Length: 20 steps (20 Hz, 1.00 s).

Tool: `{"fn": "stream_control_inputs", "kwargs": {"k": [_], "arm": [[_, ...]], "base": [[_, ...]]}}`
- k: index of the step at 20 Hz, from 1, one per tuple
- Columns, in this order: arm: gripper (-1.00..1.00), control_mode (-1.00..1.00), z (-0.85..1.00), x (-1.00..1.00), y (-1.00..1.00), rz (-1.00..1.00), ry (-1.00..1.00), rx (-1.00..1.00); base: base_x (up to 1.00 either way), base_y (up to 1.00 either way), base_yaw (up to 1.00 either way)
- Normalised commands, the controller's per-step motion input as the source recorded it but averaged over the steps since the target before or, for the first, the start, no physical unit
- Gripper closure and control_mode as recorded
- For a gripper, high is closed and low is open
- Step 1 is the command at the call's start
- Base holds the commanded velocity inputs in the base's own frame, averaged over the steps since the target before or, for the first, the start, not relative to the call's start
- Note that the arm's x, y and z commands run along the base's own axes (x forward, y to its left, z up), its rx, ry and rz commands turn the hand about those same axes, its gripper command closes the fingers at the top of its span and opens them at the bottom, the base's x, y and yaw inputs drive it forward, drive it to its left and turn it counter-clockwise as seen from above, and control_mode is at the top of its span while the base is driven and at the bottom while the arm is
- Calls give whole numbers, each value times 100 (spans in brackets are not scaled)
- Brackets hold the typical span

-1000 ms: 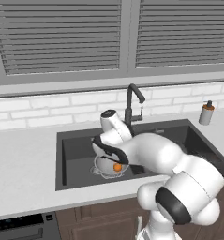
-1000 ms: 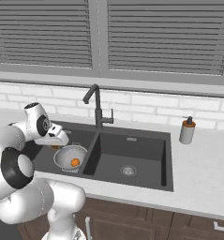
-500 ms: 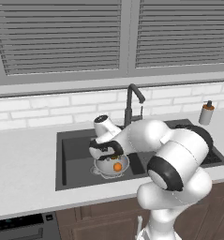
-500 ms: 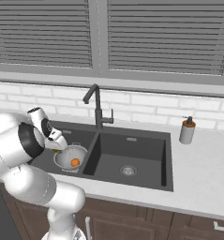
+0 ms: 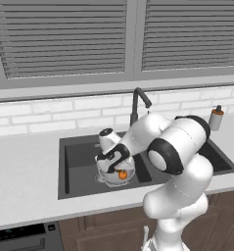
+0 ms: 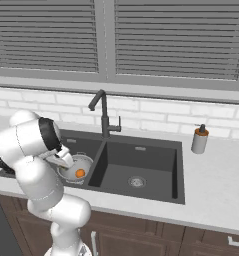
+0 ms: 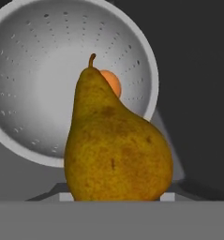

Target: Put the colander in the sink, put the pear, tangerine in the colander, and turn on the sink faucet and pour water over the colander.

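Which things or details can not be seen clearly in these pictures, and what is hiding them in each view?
- Gripper fingertips: in the hand view, the olive-brown elongated pear partly covers them, but their edges show on either side of its base, with the pear held between them.
- Small round orange tangerine: in the hand view, mostly behind the pear.
- Silvery perforated metal colander: in the left base view, the white arm covers much of it.
- Pear: too small or hidden by the arm in both base views.
- Left basin of the dark grey double sink: in the right base view, partly behind the arm.

We see grey slatted blinds (image 6: 166, 40) over the windows, a white brick wall (image 6: 156, 119) below them, a pale grey worktop (image 6: 216, 185), brown cabinets (image 6: 156, 240) underneath, and a soap bottle (image 6: 199, 140) standing on the worktop.
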Motion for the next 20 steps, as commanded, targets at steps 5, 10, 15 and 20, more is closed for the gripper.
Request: {"fn": "stream_control_inputs", "kwargs": {"k": [5, 10, 15, 20], "arm": [[100, -100, -43, 19, 0, -14, 0, 0], [100, -100, -38, 23, 2, -15, -1, 0], [100, -100, -23, 38, 7, -12, -9, 0], [100, -100, -33, 42, 16, -8, -9, 0]], "base": [[0, 0, 0], [0, 0, 0], [0, 0, 0], [0, 0, 0]]}}
